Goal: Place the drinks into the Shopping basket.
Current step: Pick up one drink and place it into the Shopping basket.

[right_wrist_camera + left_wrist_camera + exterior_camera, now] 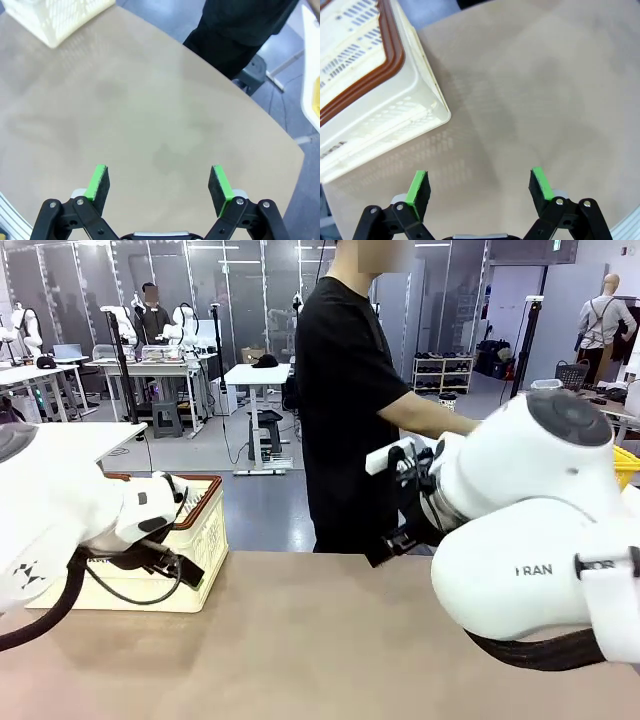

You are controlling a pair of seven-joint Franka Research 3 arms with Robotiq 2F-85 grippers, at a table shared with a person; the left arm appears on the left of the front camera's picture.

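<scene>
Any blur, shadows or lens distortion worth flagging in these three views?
Front view: the right arm looms close to the lens, slightly soft, hiding part of the table. Left wrist view: the Shopping basket casts a faint lattice shadow on the table; no glare. Right wrist view: soft blotchy shadows on the table; the open right claw is sharp.

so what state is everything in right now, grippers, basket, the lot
left gripper: open, holding nothing, over the table beside a corner of the basket
right gripper: open, holding nothing, over the table
Shopping basket: upright on the table, on the robot's left
person: standing at the far side, one arm stretched toward the robot's right
</scene>
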